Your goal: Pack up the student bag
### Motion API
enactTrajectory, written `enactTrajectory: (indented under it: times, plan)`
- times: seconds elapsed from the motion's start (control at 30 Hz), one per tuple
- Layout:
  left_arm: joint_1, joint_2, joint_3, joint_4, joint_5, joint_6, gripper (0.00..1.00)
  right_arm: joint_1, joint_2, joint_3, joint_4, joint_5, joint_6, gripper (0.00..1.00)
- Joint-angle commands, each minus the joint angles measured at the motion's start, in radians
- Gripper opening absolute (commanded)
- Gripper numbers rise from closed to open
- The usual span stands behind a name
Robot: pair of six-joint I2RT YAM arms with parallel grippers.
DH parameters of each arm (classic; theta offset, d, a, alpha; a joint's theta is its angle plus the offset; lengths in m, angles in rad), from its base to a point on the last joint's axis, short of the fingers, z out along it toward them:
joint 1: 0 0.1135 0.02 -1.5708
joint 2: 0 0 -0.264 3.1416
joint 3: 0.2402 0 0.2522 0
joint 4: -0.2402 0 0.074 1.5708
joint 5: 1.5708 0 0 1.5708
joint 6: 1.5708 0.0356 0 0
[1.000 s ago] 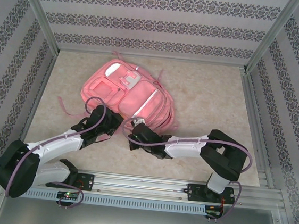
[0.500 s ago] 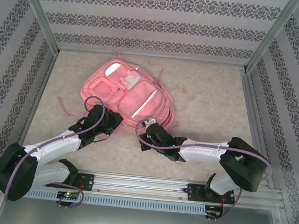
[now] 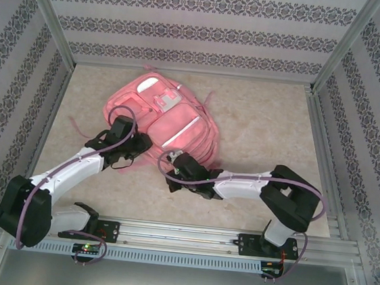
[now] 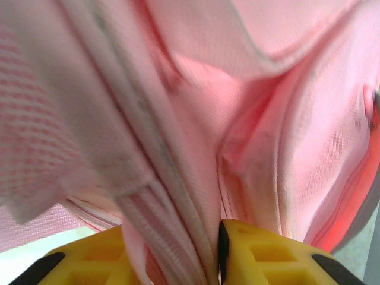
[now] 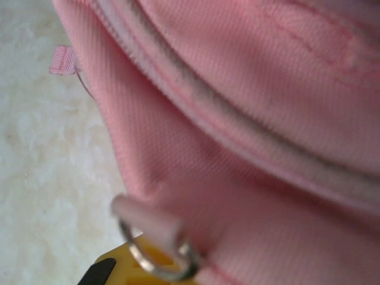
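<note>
Overhead, the student bag (image 3: 172,117) lies on the table (image 3: 267,123), left of centre, pockets facing up. At its near left edge the left gripper (image 4: 172,252) has its yellow fingers (image 4: 267,252) opening around a fold of pink fabric. The right gripper (image 3: 174,163) sits against the bag's near edge, beside a zipper pull (image 5: 155,240) with a metal ring; its jaws are nearly together
</note>
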Motion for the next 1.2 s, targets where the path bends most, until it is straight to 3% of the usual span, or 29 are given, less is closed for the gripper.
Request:
enactTrajectory:
  times: [0.0,0.1,0.23,0.4,0.7,0.8,0.97,1.17]
  plan:
    - [0.061,-0.052,-0.019,-0.025,0.038,0.020,0.36,0.007,0.072,0.072,0.075,-0.002,0.101,0.00]
    - [0.066,-0.109,-0.072,0.011,0.072,-0.045,0.44,0.006,0.125,0.129,0.089,-0.011,0.140,0.00]
    - [0.055,-0.175,-0.157,0.094,0.130,-0.162,0.45,0.008,0.158,0.167,0.094,-0.026,0.156,0.00]
    - [0.003,-0.221,-0.207,0.143,0.092,-0.213,0.45,0.008,0.152,0.162,0.107,-0.023,0.164,0.00]
    - [-0.097,-0.055,-0.209,0.349,0.050,-0.224,0.45,0.009,0.142,0.129,0.126,-0.023,0.172,0.00]
    - [-0.097,-0.006,-0.203,0.383,0.058,-0.205,0.33,0.009,0.114,0.110,0.113,0.005,0.164,0.00]
    - [-0.097,0.001,-0.149,0.307,0.058,-0.074,0.02,0.000,0.033,0.054,0.036,0.068,0.117,0.00]
    - [-0.098,0.012,-0.102,0.242,0.061,-0.005,0.00,-0.025,-0.050,-0.034,-0.023,0.082,0.096,0.00]
